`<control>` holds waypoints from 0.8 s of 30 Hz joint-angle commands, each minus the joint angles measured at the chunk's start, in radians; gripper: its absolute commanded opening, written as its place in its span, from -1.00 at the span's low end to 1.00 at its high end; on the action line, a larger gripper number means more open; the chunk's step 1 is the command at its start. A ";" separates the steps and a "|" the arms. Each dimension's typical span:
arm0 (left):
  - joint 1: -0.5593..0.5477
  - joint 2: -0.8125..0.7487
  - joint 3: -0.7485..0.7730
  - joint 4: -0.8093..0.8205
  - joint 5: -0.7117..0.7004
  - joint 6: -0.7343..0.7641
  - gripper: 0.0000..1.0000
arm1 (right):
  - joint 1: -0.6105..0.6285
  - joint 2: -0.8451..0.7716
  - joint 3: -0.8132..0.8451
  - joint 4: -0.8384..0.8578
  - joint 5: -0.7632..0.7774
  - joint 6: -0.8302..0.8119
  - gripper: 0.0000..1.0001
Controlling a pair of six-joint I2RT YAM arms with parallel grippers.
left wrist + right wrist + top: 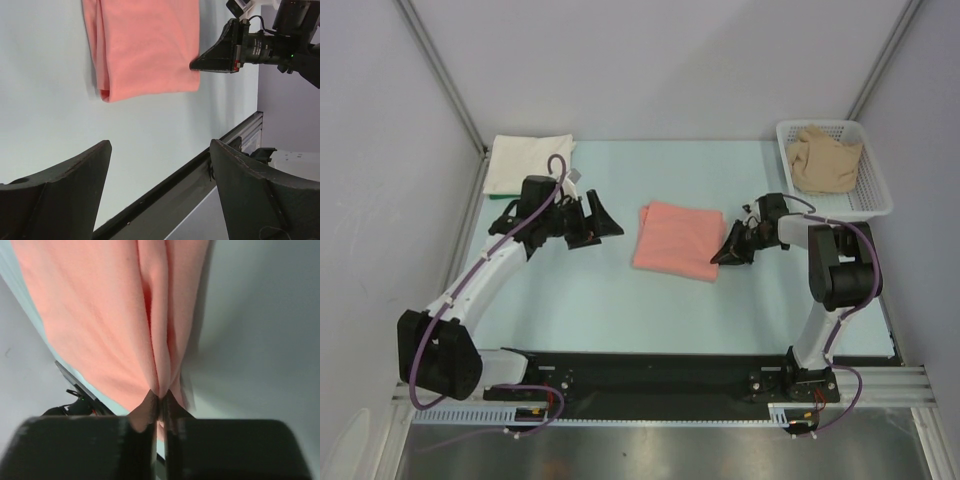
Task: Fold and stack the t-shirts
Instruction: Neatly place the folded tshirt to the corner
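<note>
Top view: the pink shirt (678,240) lies folded as a flat rectangle in the middle of the table (600,300), between the two grippers.
Pink shirt, surface: smooth, with few wrinkles. In the left wrist view the folded layers show along one side.
White shirt (528,163): folded and flat at the far left corner of the table, well apart from the pink shirt.
Tan shirt (827,160): crumpled, not folded, inside the basket (875,195).
Basket: white mesh, at the far right corner of the table, behind the right arm.
Left gripper (592,222): the fingers are spread wide with nothing between them. It is to the left of the pink shirt, near it but not touching.
Left wrist view: the two dark fingers (65,190) stand far apart above the table, and the pink shirt is seen beyond them.
Right gripper (732,250): at the right edge of the pink shirt, close to its near corner, with the tips on the cloth.
Right wrist view: the fingers are pressed together and pinch a fold of the pink cloth at their tips. A long crease runs away from the tips.
Right gripper, seen from the left wrist: its pointed tip meets the edge of the shirt, low over the table.
</note>
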 commanded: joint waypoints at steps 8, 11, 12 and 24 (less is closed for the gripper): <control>0.005 -0.075 -0.054 -0.020 -0.015 0.003 0.73 | -0.029 -0.055 0.206 -0.378 0.329 -0.162 0.07; 0.008 -0.104 -0.063 -0.058 -0.066 0.030 0.76 | 0.057 -0.128 0.263 -0.461 0.560 -0.194 0.69; 0.013 -0.107 -0.065 -0.061 -0.074 0.037 0.76 | 0.092 -0.166 0.302 -0.473 0.617 -0.200 0.76; 0.136 -0.097 -0.117 0.057 -0.077 -0.032 0.77 | 0.907 -0.331 0.087 -0.040 1.307 -0.734 0.83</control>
